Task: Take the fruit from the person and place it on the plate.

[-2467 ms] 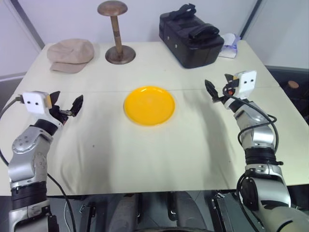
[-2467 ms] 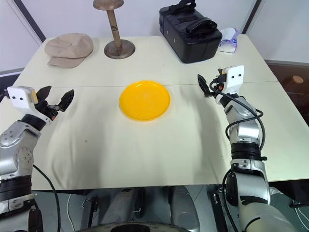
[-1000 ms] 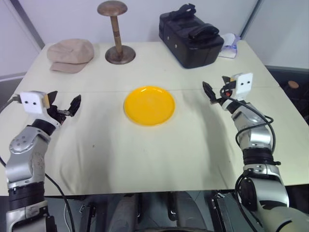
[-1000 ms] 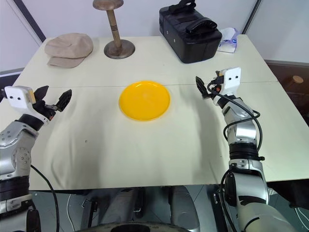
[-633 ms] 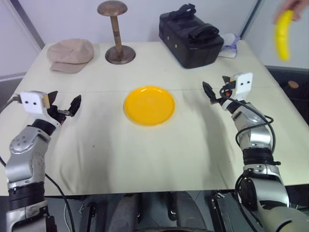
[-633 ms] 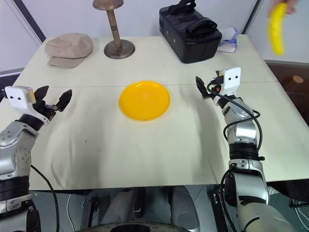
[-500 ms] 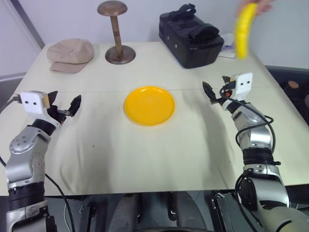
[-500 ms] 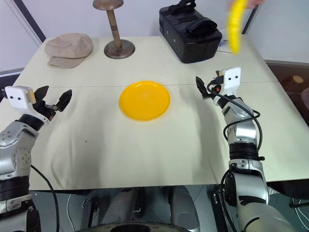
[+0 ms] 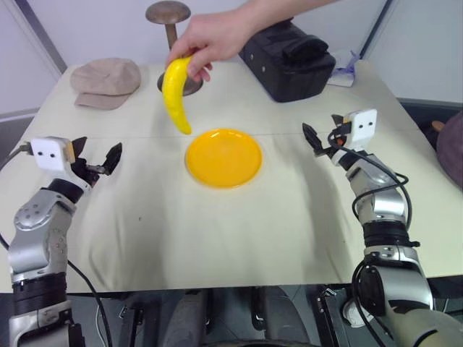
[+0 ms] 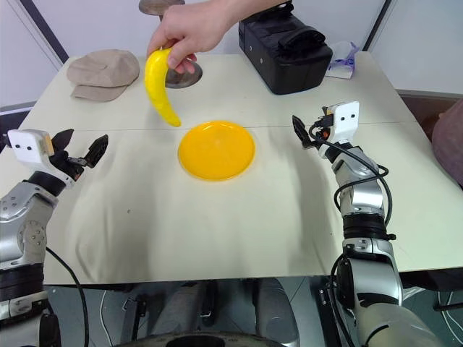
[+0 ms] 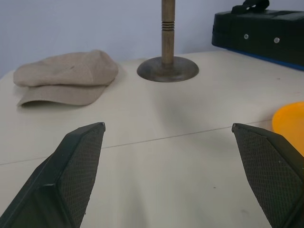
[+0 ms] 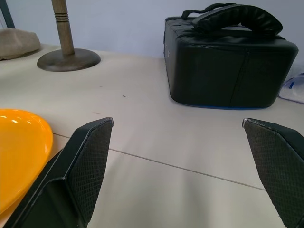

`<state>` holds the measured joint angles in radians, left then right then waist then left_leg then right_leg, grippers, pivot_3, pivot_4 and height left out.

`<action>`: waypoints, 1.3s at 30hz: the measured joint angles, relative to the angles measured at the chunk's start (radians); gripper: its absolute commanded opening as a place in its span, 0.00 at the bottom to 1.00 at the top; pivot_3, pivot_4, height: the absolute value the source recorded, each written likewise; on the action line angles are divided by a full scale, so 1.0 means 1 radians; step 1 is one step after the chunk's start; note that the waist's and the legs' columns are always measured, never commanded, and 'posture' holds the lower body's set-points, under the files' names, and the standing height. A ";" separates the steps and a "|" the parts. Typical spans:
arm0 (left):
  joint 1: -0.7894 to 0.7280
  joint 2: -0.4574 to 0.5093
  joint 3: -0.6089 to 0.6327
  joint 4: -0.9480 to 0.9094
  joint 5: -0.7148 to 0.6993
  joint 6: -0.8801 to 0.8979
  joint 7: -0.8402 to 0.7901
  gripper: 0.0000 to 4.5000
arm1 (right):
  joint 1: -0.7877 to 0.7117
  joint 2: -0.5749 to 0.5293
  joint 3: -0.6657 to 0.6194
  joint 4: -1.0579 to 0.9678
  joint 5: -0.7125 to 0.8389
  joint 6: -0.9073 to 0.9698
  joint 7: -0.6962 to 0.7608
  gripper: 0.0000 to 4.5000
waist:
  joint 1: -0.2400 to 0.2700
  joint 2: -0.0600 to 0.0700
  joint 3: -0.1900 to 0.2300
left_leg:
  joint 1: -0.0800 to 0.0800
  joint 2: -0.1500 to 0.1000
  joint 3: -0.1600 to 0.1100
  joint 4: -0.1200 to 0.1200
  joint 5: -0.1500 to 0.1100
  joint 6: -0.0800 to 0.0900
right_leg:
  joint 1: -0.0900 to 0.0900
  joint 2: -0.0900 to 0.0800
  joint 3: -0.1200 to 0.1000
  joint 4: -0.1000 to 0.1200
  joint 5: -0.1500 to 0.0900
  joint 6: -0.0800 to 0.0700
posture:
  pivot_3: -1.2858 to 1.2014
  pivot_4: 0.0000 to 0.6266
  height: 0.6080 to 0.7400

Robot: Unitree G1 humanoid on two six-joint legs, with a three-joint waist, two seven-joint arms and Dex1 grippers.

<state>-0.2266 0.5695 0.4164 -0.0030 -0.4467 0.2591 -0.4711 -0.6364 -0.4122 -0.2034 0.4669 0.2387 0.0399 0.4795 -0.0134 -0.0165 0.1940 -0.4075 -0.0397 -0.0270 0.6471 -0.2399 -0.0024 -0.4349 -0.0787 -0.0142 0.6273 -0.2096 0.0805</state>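
A person's hand (image 9: 213, 40) reaches in from the far right and holds the fruit, a curved yellow banana (image 9: 175, 94), by its upper end. The banana hangs in the air just beyond the far left rim of the round yellow plate (image 9: 224, 157), which lies flat in the middle of the table with nothing on it. My left gripper (image 9: 98, 152) hovers open near the table's left side, well short of the banana. My right gripper (image 9: 325, 137) hovers open to the right of the plate. The wrist views show both pairs of fingers (image 11: 76, 161) (image 12: 85, 161) spread wide with nothing between them.
A beige cap (image 9: 106, 81) lies at the far left. A brown wooden stand (image 9: 168, 11) rises behind the hand. A black bag (image 9: 289, 58) sits at the far right, with a white packet (image 9: 346, 69) beside it. The table top is pale and bare of cloth.
The person's hand has swept the banana in from the far right, across the bag, to just beyond the plate's left rim. Both grippers have stayed where they were, open.
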 measured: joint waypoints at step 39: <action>-0.549 -0.033 -0.255 0.502 0.009 -0.024 -0.467 1.00 | 0.119 -0.115 0.150 -0.579 0.293 0.537 0.292 0.99 | 0.008 -0.002 -0.001 | 0.000 -0.001 0.000 0.002 0.000 0.000 | 0.000 0.001 -0.002 0.001 0.000 0.001 | 0.52 0.24 1.00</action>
<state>-0.7758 0.5365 0.1612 0.4994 -0.4376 0.2351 -0.9383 -0.5176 -0.5267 -0.0535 -0.1116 0.5317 0.5772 0.7714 -0.0056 -0.0184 0.1934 -0.4079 -0.0405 -0.0271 0.6493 -0.2400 -0.0020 -0.4344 -0.0773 -0.0160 0.6283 -0.2094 0.0810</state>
